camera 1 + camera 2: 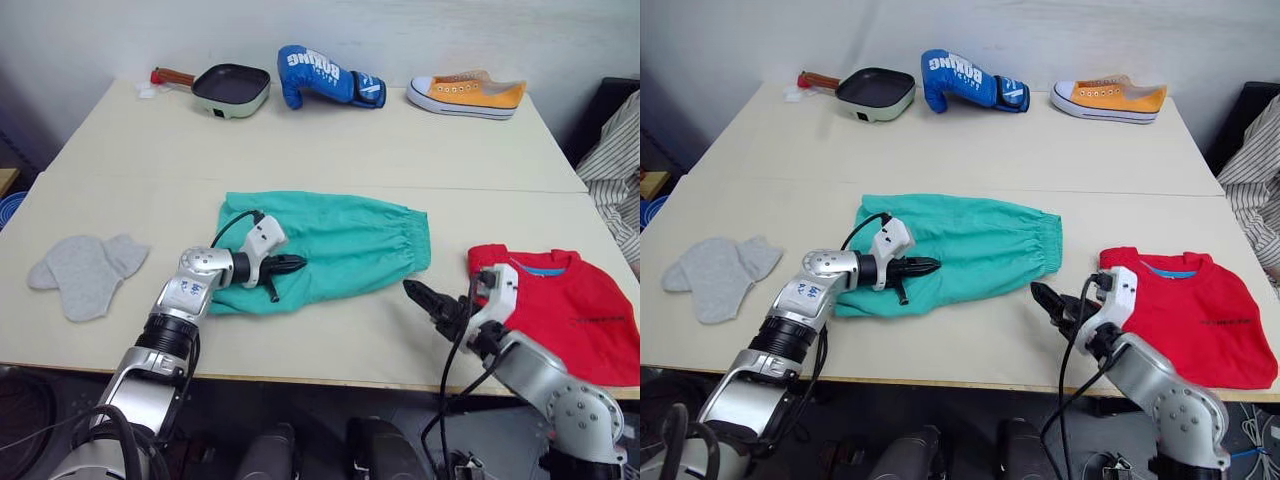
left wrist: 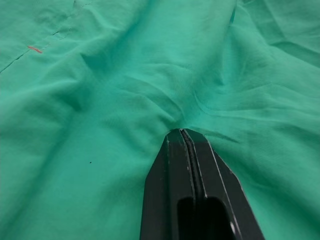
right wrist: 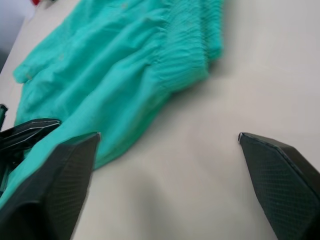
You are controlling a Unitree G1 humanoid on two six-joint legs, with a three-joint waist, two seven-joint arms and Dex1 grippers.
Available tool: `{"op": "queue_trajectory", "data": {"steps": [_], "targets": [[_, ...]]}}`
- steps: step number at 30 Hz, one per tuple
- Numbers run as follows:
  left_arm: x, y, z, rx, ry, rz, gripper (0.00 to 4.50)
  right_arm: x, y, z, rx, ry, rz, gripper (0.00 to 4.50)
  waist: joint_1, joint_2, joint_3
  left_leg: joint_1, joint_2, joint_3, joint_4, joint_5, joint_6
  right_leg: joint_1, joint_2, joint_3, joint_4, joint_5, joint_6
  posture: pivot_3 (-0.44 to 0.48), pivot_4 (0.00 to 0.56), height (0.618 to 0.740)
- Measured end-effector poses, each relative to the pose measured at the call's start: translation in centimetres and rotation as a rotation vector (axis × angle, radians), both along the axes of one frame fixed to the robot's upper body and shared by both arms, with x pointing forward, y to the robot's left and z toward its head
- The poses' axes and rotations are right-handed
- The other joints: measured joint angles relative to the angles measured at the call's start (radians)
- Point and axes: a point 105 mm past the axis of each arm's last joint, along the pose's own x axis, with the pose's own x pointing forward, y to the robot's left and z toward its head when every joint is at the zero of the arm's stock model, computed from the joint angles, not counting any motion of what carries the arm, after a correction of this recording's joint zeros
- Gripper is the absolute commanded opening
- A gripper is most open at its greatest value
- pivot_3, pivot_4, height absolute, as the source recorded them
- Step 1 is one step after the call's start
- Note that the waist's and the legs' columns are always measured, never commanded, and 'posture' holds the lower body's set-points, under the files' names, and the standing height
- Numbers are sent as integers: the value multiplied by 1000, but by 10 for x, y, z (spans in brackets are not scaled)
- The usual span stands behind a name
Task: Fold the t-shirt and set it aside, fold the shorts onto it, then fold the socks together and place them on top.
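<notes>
On the table, right side: t-shirt [image 1: 570, 308] is lying folded.
Centre: shorts [image 1: 335, 247] are lying half-folded.
Left gripper [image 1: 287, 265]: is resting on the shorts, fingers closed.
Right gripper [image 1: 427, 298]: is hovering agape, empty.
Remaining: socks [image 1: 85, 272] are waiting untouched.

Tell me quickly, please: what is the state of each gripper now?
Left gripper: shut, resting on the shorts.
Right gripper: open, holding nothing, over the bare table near the shorts' waistband.
</notes>
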Motion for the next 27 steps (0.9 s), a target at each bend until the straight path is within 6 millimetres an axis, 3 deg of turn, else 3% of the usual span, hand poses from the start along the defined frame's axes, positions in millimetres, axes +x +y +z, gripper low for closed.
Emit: {"op": "queue_trajectory", "data": {"steps": [4, 8, 13, 16, 23, 27], "targets": [[0, 1, 0, 4, 1, 3, 0, 13, 2, 1, 132, 11, -60, 4475, -4, 0, 0, 0, 0, 0, 0, 0, 0, 0, 0, 0, 0, 0, 0, 0, 150, 740], [1, 0, 1, 6, -1, 2, 0, 41, 9, 7, 237, 3, -79, 4475, -5, 0, 0, 0, 0, 0, 0, 0, 0, 0, 0, 0, 0, 0, 0, 0, 150, 740], [1, 0, 1, 10, -5, 1, 0, 67, 20, 11, 235, -15, -70, 4475, -6, 0, 0, 0, 0, 0, 0, 0, 0, 0, 0, 0, 0, 0, 0, 0, 150, 740], [1, 0, 1, 12, -8, 1, 0, 75, 23, 11, 209, -28, -67, 3834, -6, 0, 0, 0, 0, 0, -1, 0, 0, 0, 0, 0, 0, 0, 0, 0, 150, 740], [2, 0, 3, 11, -17, -1, 0, 75, 36, 7, 84, -71, 15, 1430, -6, 0, 0, -3, 0, 0, -1, 1, -1, -4, 0, 0, 1, 0, 0, 0, 150, 740], [3, 0, 4, 11, -22, -1, 0, 72, 42, 25, -36, -193, 96, 57, -4, 0, 0, -5, 0, 0, -1, 1, -1, -7, 0, 0, 5, 0, 0, 0, 150, 740]]}}
